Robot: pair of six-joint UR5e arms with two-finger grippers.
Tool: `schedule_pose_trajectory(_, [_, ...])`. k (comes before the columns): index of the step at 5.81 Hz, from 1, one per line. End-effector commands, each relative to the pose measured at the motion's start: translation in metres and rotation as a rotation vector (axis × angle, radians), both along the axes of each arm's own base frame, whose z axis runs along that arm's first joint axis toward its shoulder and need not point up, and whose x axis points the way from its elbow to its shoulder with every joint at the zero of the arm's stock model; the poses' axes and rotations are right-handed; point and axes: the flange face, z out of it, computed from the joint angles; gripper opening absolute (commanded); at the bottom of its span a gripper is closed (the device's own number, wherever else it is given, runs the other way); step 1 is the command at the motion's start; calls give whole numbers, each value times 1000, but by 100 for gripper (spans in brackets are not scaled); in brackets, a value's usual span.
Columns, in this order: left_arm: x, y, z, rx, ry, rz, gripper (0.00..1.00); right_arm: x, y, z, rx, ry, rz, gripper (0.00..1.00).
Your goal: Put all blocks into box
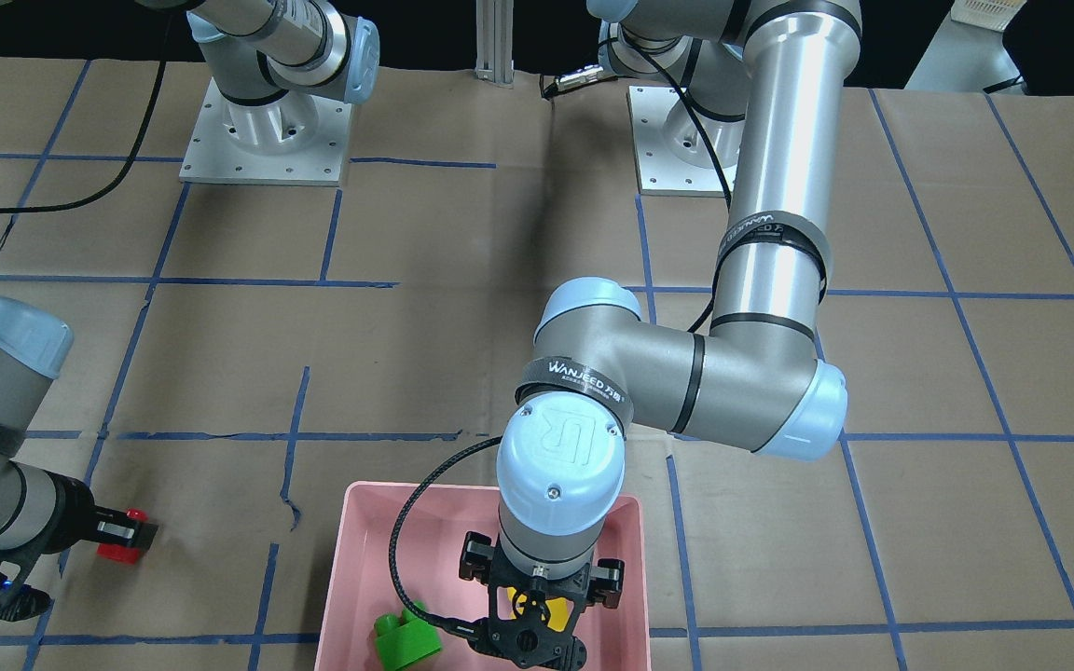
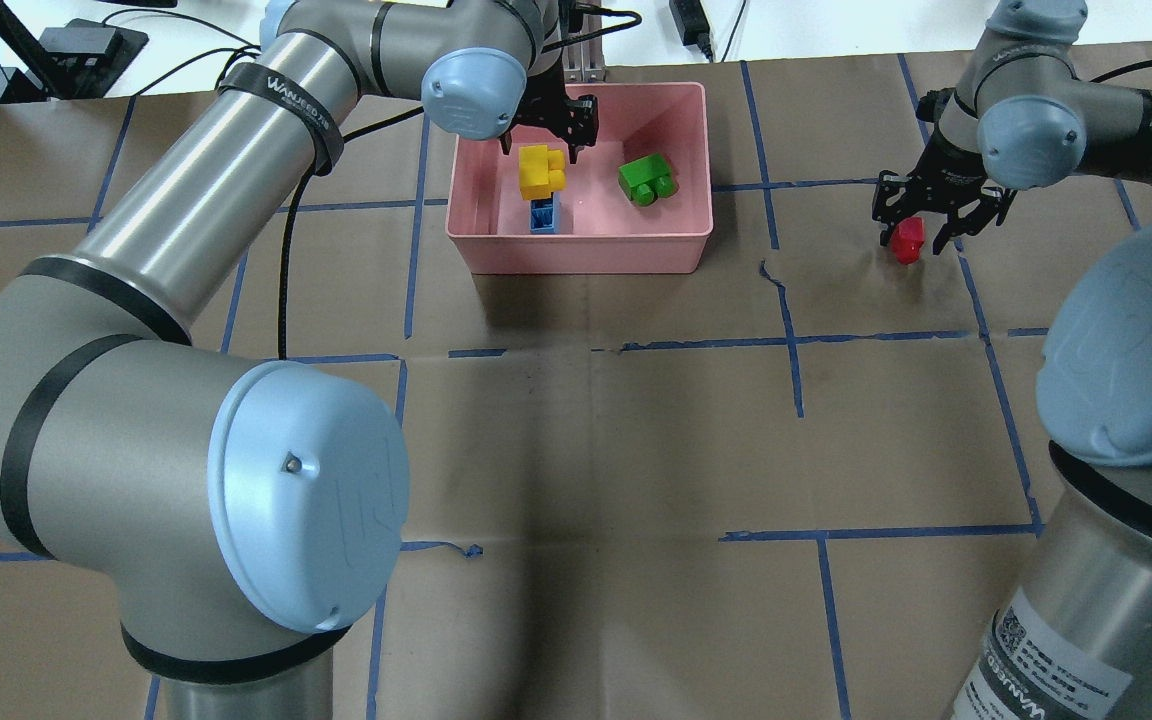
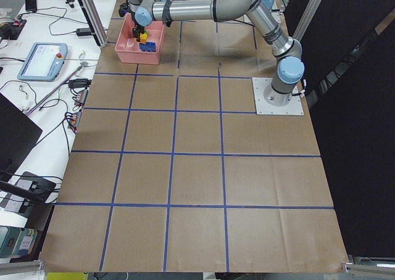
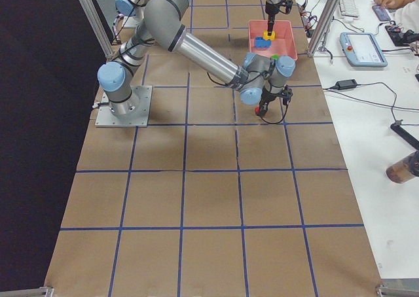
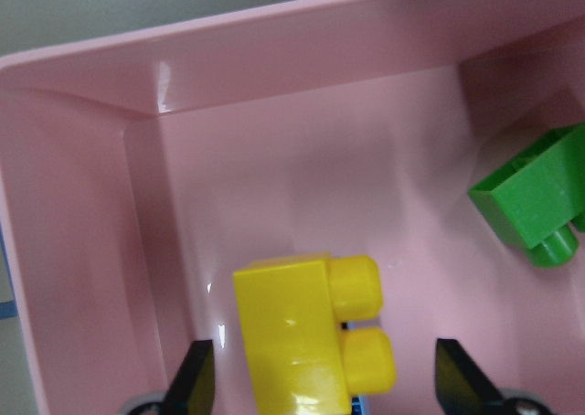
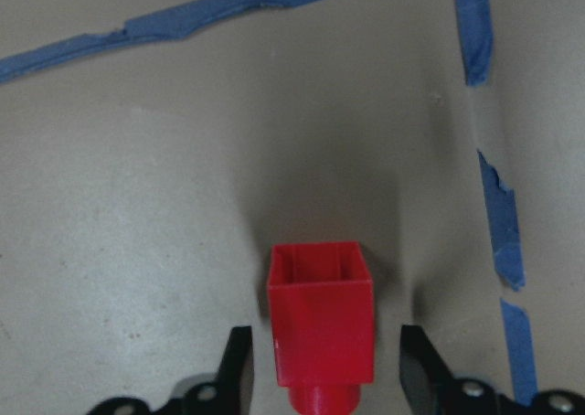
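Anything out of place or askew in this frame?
The red brick lies tipped on its side on the table, outside the box, within the open right end effector. In the box, the yellow brick sits partly on the blue one rather than lying flat.

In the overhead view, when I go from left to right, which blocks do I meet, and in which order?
yellow block → green block → red block. The blue block shares the yellow one's place across the view, so it is left out.

Pink box (image 2: 576, 252), yellow block (image 2: 539, 170), green block (image 2: 646, 180), red block (image 2: 907, 240).
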Motion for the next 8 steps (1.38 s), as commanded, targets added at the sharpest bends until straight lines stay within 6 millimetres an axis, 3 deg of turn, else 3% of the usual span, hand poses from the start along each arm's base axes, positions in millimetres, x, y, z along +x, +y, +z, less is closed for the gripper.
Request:
schedule_pose_trajectory(1, [42, 1, 32, 30, -10, 45, 99, -3, -1, 7, 0, 25, 3, 21])
schedule_pose_trajectory(2, [84, 5, 60, 58, -14, 93, 99, -4, -7, 28, -35, 41, 5, 21])
schedule_pose_trajectory(3, [120, 14, 75, 75, -14, 136, 99, -6, -15, 73, -38, 58, 11, 21])
schedule_pose_trajectory(4, [143, 28, 81, 88, -13, 164, 99, 0, -19, 153, -49, 60, 18, 21])
schedule_pose_trajectory(5, [166, 40, 92, 88, -15, 172, 99, 22, -22, 205, -26, 44, 45, 21])
schedule_pose_trajectory(6, [178, 50, 101, 111, -21, 184, 99, 97, -23, 242, -50, 60, 122, 21])
schedule_pose_trajectory(7, [193, 60, 114, 143, -24, 205, 99, 174, -16, 242, -58, 56, 108, 21])
schedule_pose_trajectory(8, [202, 72, 128, 175, -26, 219, 99, 240, -10, 226, -49, 15, 75, 21])
